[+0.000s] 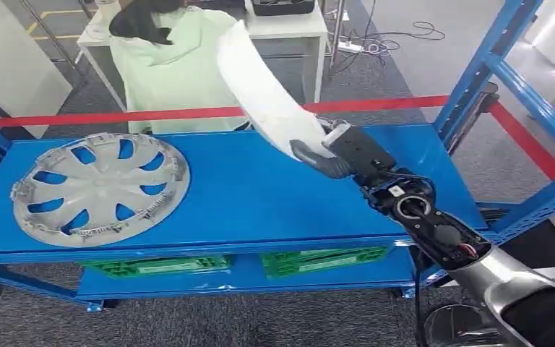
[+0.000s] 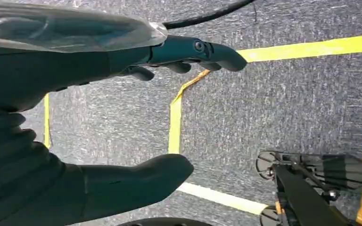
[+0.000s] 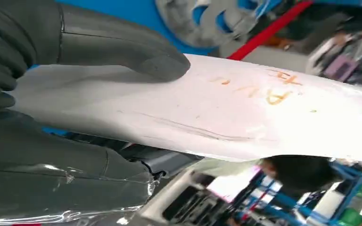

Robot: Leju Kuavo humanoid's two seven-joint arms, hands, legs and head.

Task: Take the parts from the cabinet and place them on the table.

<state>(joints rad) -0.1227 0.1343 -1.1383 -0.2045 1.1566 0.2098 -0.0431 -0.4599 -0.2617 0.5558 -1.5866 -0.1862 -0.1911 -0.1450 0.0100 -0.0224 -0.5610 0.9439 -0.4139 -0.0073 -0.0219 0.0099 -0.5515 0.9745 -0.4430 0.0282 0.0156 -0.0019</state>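
A long curved white panel [image 1: 264, 90] is lifted above the blue shelf [image 1: 260, 195], slanting up toward the back. My right hand [image 1: 325, 157] grips its lower end, thumb wrapped over the face. Close up, the white panel [image 3: 226, 113] bears faint orange writing, and the thumb [image 3: 136, 52] presses on it. A silver hubcap [image 1: 97, 188] lies flat on the shelf's left side. My left hand [image 2: 99, 117] hangs over grey carpet with its fingers apart and nothing in it.
A person in a pale green hoodie [image 1: 170, 69] sits behind the shelf, beyond a red bar [image 1: 152, 114]. Blue rack uprights [image 1: 506, 72] rise at the right. Green crates [image 1: 318, 260] sit on the lower shelf. A white table [image 1: 289, 29] stands behind.
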